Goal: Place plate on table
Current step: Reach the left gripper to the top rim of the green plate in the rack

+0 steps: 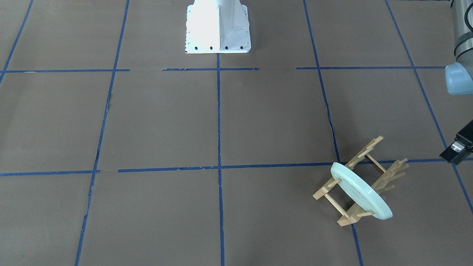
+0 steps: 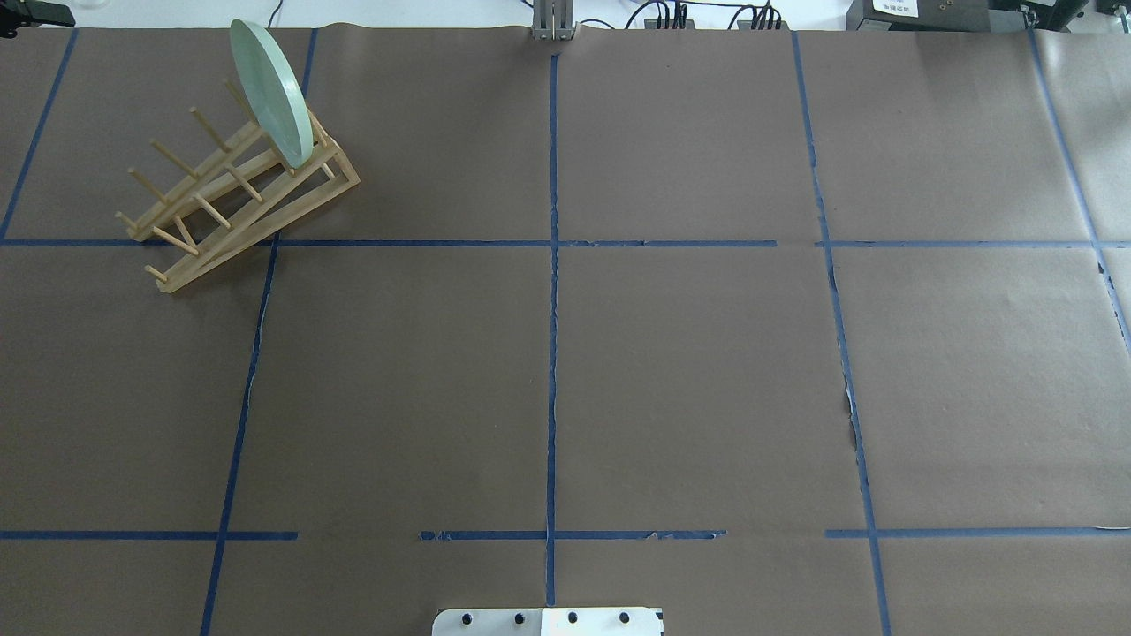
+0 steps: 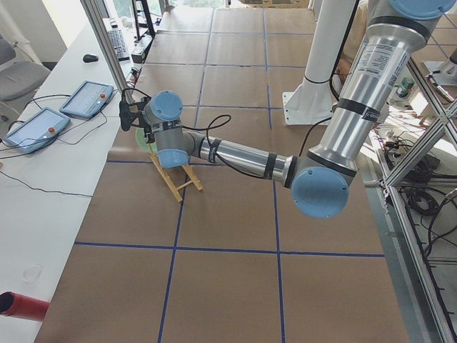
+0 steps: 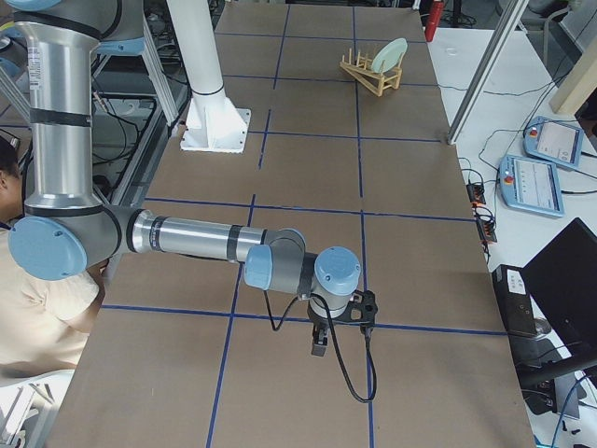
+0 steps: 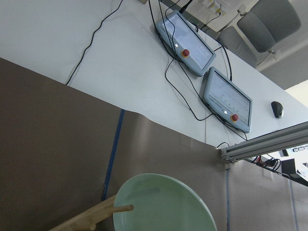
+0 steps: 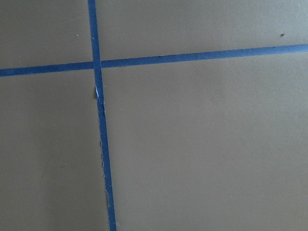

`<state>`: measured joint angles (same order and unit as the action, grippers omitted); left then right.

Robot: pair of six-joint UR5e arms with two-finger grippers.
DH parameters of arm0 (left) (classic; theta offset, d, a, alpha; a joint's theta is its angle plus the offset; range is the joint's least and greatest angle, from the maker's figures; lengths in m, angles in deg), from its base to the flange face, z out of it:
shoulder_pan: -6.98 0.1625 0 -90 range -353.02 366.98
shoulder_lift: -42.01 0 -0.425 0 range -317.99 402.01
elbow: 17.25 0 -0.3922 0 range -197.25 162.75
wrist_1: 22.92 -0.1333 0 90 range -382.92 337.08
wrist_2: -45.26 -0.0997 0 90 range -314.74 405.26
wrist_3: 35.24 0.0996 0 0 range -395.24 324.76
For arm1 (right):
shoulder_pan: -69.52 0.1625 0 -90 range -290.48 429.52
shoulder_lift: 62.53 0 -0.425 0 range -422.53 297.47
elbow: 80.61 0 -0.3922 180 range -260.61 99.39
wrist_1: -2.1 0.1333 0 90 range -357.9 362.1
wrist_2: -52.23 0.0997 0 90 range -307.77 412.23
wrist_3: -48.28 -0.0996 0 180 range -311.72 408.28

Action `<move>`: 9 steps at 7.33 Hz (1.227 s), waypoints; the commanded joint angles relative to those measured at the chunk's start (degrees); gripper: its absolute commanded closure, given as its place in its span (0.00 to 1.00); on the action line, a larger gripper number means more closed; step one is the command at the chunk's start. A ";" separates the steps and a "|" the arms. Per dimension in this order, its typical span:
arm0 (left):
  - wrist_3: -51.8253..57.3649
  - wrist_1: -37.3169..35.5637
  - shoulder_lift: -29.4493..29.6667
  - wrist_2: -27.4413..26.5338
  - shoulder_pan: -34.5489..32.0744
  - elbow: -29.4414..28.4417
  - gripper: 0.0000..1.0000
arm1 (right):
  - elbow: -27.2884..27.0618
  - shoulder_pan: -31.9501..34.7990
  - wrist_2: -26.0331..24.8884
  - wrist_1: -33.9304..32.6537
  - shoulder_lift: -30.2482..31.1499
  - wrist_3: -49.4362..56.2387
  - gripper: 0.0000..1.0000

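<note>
The table (image 2: 689,380) is being covered by brown paper and divided into squares by blue tape lines, with the white robot base (image 1: 218,26) bolted at its middle edge. The left arm (image 3: 235,153) is being held out high over the table toward the far left corner, while the right arm (image 4: 187,238) is being held out over bare paper on the other side, well apart from anything of the task. A wooden rack (image 2: 239,199) is being kept in that far left corner, and the plate (image 2: 269,93) is being held upright on its edge between the pegs at the end farthest from the robot, leaning a little. The left gripper (image 3: 131,114) is being hung near the plate but apart from it; its jaws are being held wide open, and nothing is being gripped by it. The right gripper (image 4: 319,343) is being shown only from the side, and its jaws are being held wide open too.

The reach toward the plate is being judged as the step in hand, with lifting and placing not yet done. For the next move, the rim is being judged the part to be pinched, and a lift clear of the pegs is being called for before the plate is laid flat on open paper.

No writing is being shown clearly enough to be read; the two control screens (image 5: 190,43) on the side desk are too small to be made out
</note>
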<state>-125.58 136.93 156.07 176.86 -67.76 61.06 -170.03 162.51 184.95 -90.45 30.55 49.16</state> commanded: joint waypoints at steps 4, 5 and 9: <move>-19.52 1.61 5.64 -12.95 9.52 -5.61 0.26 | -0.06 0.00 0.00 0.00 0.00 0.00 0.00; -19.44 1.61 5.64 -13.38 10.83 -6.41 0.27 | -0.06 0.00 0.00 0.00 0.00 0.00 0.00; -19.53 1.61 5.64 -14.44 11.55 -6.68 0.40 | -0.06 0.00 0.00 0.00 0.00 0.00 0.00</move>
<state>-145.13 138.54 161.71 162.54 -56.33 54.49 -170.07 162.51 184.95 -90.45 30.55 49.16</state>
